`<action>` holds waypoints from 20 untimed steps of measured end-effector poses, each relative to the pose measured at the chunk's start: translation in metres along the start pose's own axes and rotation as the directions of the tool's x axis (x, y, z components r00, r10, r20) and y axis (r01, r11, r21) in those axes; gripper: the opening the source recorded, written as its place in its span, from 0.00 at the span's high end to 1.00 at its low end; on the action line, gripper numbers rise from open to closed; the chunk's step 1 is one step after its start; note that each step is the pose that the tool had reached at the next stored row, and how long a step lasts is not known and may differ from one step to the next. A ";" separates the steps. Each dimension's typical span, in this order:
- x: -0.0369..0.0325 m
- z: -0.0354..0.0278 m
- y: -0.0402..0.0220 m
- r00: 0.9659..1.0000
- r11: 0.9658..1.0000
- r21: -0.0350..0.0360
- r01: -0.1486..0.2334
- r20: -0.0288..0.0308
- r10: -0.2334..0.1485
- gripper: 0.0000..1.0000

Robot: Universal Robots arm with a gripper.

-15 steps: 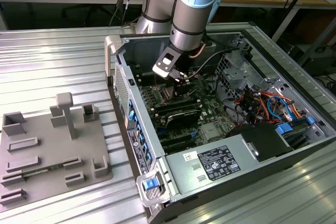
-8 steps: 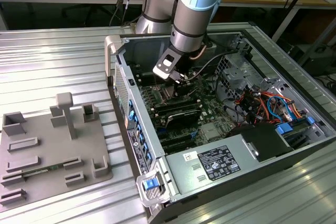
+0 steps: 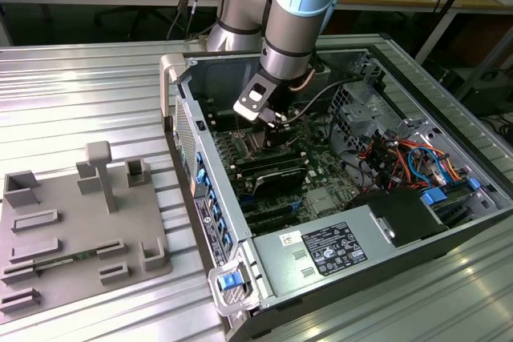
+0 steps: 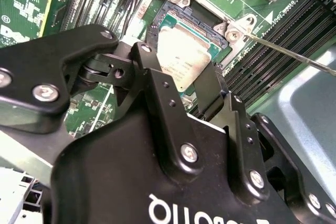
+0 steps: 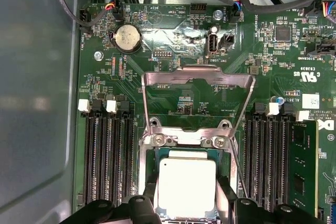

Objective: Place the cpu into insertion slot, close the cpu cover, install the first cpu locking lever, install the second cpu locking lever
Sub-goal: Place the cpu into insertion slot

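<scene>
The cpu (image 5: 186, 187) shows its silver top and sits in the insertion slot (image 5: 150, 162), between my two black fingers (image 5: 227, 199). My gripper (image 5: 187, 203) hugs the chip's two opposite sides and appears shut on it. In the second wrist view the cpu (image 4: 181, 56) lies in the dark insertion slot (image 4: 176, 13) between the fingers (image 4: 212, 90) of the gripper (image 4: 177, 65). The cpu cover (image 5: 197, 75) stands swung open, hinged at the slot's edge. A thin locking lever (image 4: 289, 52) sticks out beside the slot. In the exterior view the gripper (image 3: 268, 124) is low inside the computer case (image 3: 186, 110).
Long black memory slots (image 5: 107, 156) flank the socket on both sides, with a fitted memory module (image 5: 302, 166) on one side. Cables (image 3: 401, 154) and a power supply (image 3: 333, 246) crowd the case at the exterior view's right. A grey fixture plate (image 3: 80, 230) lies at the exterior view's left.
</scene>
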State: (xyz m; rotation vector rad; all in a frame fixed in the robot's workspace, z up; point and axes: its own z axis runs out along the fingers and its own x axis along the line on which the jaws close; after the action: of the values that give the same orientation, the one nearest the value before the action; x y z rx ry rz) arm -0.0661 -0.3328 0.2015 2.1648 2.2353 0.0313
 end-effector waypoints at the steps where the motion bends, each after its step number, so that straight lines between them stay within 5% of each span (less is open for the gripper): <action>1: 0.0001 0.0001 0.0001 1.000 1.000 0.000 0.000 0.002 0.000 0.47; 4: 0.0000 -0.0010 0.0001 1.000 1.000 0.000 0.001 0.020 -0.001 0.47; 20: 0.0002 -0.0030 -0.0021 1.000 1.000 0.000 0.001 0.018 -0.001 0.47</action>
State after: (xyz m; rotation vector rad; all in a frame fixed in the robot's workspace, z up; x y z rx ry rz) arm -0.0683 -0.3327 0.2044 2.1554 2.2270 0.0111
